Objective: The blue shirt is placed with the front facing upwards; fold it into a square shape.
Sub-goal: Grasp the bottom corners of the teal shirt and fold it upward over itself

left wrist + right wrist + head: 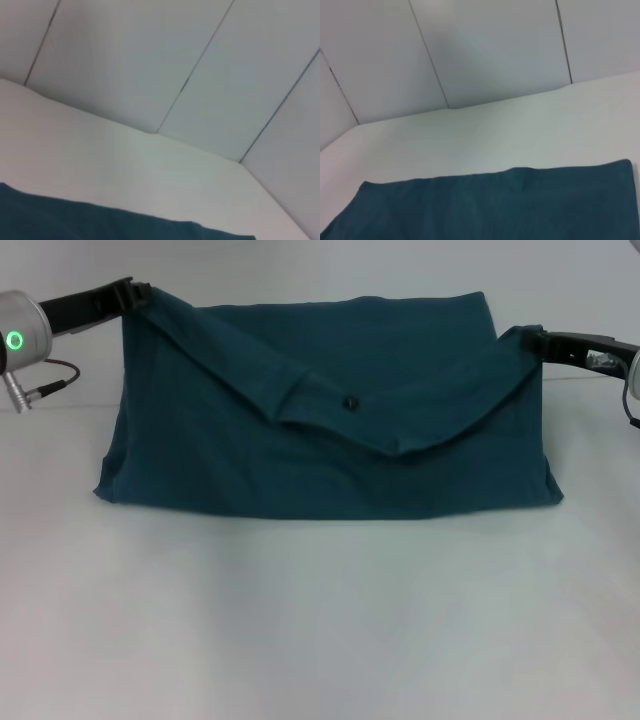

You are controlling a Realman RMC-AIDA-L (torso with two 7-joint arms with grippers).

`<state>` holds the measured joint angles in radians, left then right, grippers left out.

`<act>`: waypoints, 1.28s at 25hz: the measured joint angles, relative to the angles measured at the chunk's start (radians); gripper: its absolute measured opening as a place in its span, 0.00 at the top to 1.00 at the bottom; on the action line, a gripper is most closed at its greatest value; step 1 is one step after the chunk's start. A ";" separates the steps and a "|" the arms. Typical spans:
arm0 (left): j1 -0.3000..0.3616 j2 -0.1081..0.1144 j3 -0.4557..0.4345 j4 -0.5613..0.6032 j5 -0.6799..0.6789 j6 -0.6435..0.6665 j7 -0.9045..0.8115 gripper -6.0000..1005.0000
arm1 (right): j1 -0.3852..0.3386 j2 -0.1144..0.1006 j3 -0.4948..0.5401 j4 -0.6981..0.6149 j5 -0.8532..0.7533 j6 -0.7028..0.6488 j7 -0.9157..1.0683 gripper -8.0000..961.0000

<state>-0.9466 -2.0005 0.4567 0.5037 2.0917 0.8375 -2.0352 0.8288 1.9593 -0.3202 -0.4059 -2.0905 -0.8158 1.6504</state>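
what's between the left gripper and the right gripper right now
In the head view, only the blue shirt spans between them, its upper layer held up by the left gripper and the right gripper.

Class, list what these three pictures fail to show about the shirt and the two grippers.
1. Head view: the blue shirt hangs from the left gripper and right gripper tips, hiding the cloth beneath.
2. Head view: any chest print is folded out of sight.
3. Both wrist views: the frame edge cuts off most of the shirt; no fingers appear.
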 joint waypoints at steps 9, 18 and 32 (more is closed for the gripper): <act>0.015 -0.010 -0.002 -0.092 -0.077 -0.094 0.092 0.97 | 0.001 0.001 -0.027 0.051 0.000 0.080 -0.012 0.94; 0.025 -0.032 0.002 -0.093 -0.082 -0.107 0.117 0.96 | 0.002 0.018 -0.030 0.060 0.000 0.106 -0.037 0.93; 0.045 -0.088 -0.004 -0.028 -0.085 -0.132 0.182 0.74 | -0.009 0.034 -0.032 0.046 0.009 0.139 -0.031 0.80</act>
<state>-0.9014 -2.0884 0.4524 0.4762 2.0068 0.7055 -1.8534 0.8202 1.9937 -0.3522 -0.3602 -2.0810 -0.6772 1.6191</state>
